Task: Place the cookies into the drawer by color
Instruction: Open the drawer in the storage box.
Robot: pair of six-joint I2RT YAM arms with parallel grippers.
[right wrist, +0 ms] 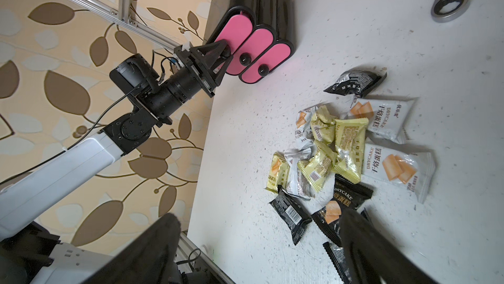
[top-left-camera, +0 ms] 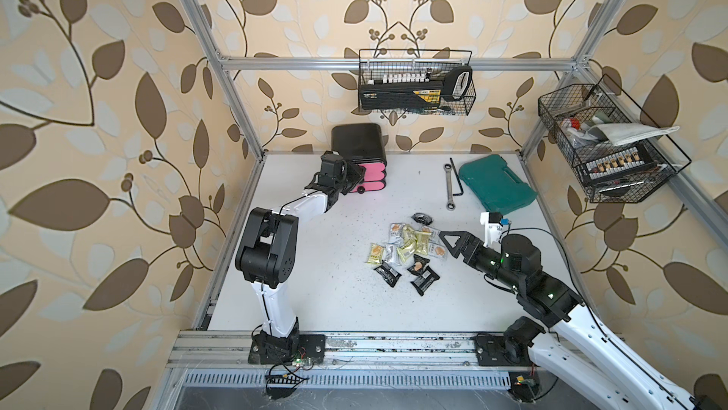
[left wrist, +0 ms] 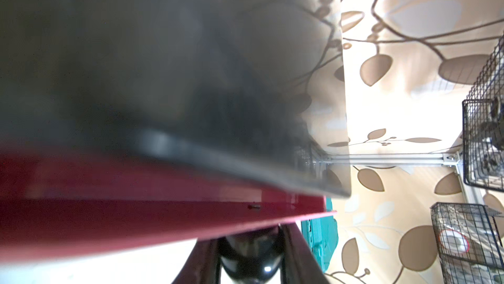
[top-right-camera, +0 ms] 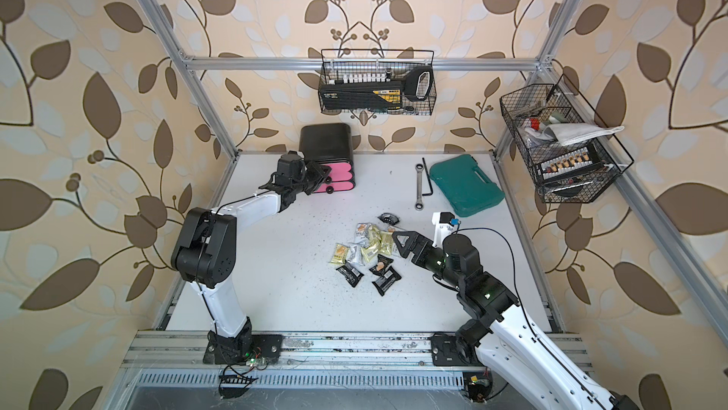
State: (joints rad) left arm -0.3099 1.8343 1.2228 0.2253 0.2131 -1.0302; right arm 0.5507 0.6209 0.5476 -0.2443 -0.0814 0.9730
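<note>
The drawer [top-left-camera: 356, 142] [top-right-camera: 325, 140] is a black cabinet with three pink fronts [right wrist: 237, 31], standing at the back left of the table. My left gripper [top-left-camera: 359, 176] [top-right-camera: 326, 172] [right wrist: 225, 50] is at the top front. In the left wrist view its fingers [left wrist: 297, 255] press both sides of that front's round black knob [left wrist: 249, 255]. The cookies [top-left-camera: 409, 248] [top-right-camera: 370, 250] [right wrist: 349, 143] lie in a loose pile of yellow-green, white-silver and black packets mid-table. My right gripper [top-left-camera: 447, 240] [top-right-camera: 398, 238] [right wrist: 260, 215] hovers open over the pile's right edge, holding nothing.
A teal tool case [top-left-camera: 496, 183], a ratchet wrench [top-left-camera: 449, 185] and a black hex key [top-left-camera: 457, 179] lie at the back right. Wire baskets hang on the back wall [top-left-camera: 417, 85] and right wall [top-left-camera: 606, 144]. Aluminium rails edge the table.
</note>
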